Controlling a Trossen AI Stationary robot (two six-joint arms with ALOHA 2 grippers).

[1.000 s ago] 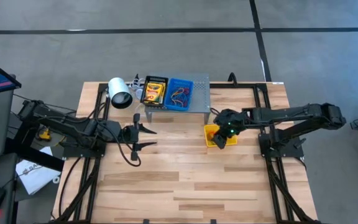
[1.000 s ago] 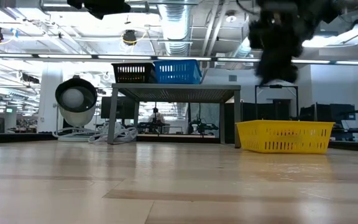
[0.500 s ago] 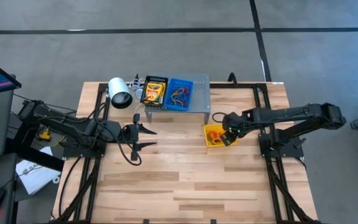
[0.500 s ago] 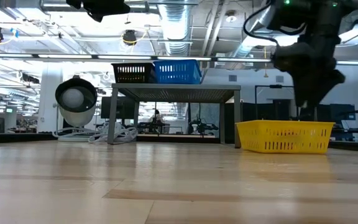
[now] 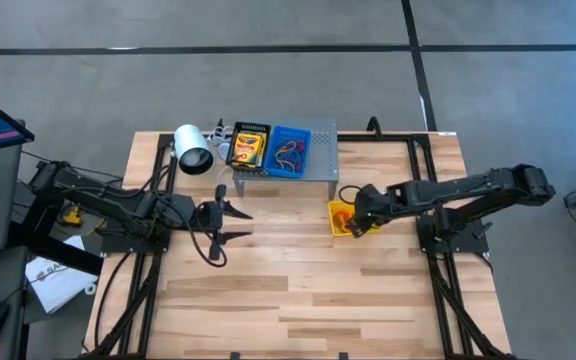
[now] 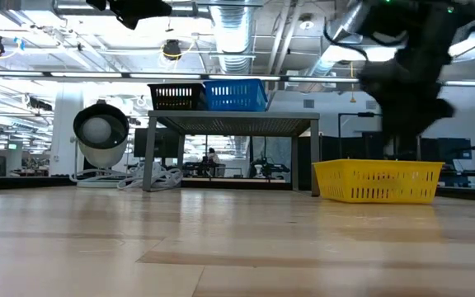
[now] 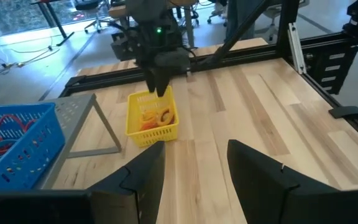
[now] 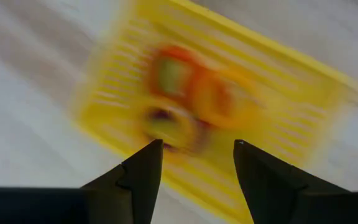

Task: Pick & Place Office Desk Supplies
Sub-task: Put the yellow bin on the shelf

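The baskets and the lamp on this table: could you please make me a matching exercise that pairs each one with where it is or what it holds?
Things:
1. yellow basket
2. blue basket
3. black basket
4. white lamp

Places or contents:
A. on the grey shelf, holding a yellow crayon pack
B. standing on the table beside the shelf
C. on the table, under the right gripper
D. on the shelf, holding loose band loops

Pairs: 1-C, 2-D, 3-A, 4-B
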